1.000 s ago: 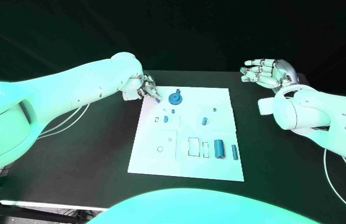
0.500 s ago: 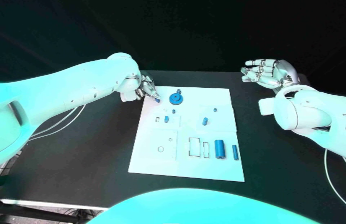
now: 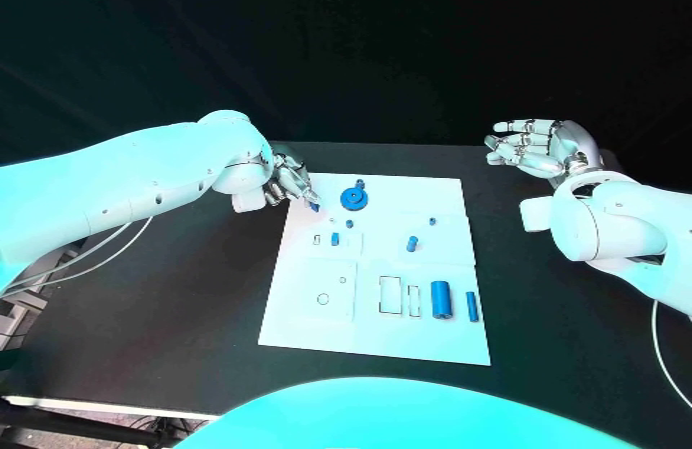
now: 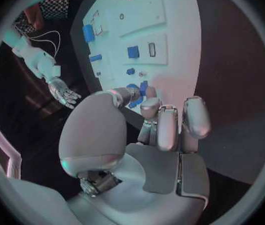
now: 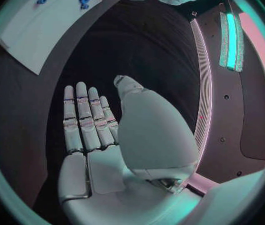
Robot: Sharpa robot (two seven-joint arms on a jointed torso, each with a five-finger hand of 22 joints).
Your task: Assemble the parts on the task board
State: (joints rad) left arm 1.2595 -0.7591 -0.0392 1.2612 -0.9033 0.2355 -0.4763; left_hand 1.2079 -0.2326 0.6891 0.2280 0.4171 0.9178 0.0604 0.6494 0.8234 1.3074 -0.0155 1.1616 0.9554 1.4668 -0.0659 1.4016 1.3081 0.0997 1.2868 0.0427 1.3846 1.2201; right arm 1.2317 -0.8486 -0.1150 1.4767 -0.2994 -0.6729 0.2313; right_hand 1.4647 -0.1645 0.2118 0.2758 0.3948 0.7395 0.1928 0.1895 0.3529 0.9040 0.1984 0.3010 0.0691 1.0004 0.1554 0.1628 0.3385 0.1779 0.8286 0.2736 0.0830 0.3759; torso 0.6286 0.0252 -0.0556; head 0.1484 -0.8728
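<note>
While I watch from my station, the black table spreads under both arms, with the task board lying flat in its middle, long side running from near to far. My left arm reaches in from the left and ends at the board's far left corner. My right arm sits off to the right, well apart from the board.

On that side the right hand hangs over bare table past the board's far right corner, palm turned up, fingers together and slightly curled, holding nothing; the right wrist view confirms the flat, empty palm.

At the far left corner the left hand has its fingers curled in close together. A small blue part shows at its fingertips, but from the head view or the left wrist view I cannot tell whether the fingers truly pinch it or merely touch it.

Just right of that hand, near the far edge, a blue gear sits on the board. Toward the near right, a blue cylinder lies beside a thinner blue bar, both lengthwise, next to outlined rectangular slots. Mid-board, a short blue peg lies right of centre, and two smaller blue pieces sit left of centre.
</note>
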